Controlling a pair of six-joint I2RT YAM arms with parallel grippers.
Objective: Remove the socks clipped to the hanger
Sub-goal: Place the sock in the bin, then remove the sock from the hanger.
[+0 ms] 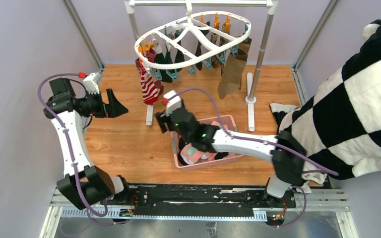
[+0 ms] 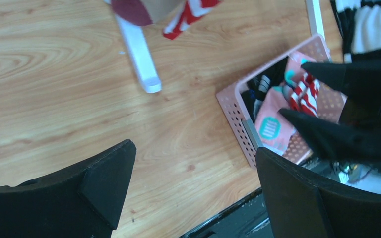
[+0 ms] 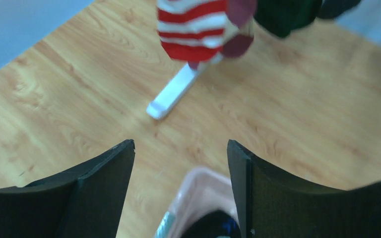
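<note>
The black base rail (image 1: 188,196) with both arm mounts lies nearest, along the near edge of the wooden table (image 1: 124,144).

At the left, the left gripper (image 1: 116,105) hangs over bare wood, its fingers spread wide with nothing between them. It is well apart from the rack and from the basket.

At the back, towards the middle, the hanger (image 1: 193,29) hangs by its hook from the top bar of a grey pole rack (image 1: 263,49), tilted so that its left end sits lower. Socks remain clipped round its rim. A red-white striped sock (image 1: 150,87) dangles at the left end, dark socks (image 1: 166,64) hang in a row beside it, and an olive-brown sock (image 1: 232,74) hangs at the right end, just beside the rack's right pole.

Below the hanger, near the table's middle, stands a pink basket (image 1: 230,121). It holds loose socks, among them a pink sock (image 1: 194,152) with teal marks; the left wrist view shows a red-white one there too.

The right gripper (image 1: 161,123) hovers at the basket's far-left corner. Its fingers stand apart and grasp nothing, and its own wrist view shows only wood and the basket's edge between them.

At the far right, a large black-and-white checked cloth (image 1: 357,109) drapes over the table's edge, above the right arm's base.
</note>
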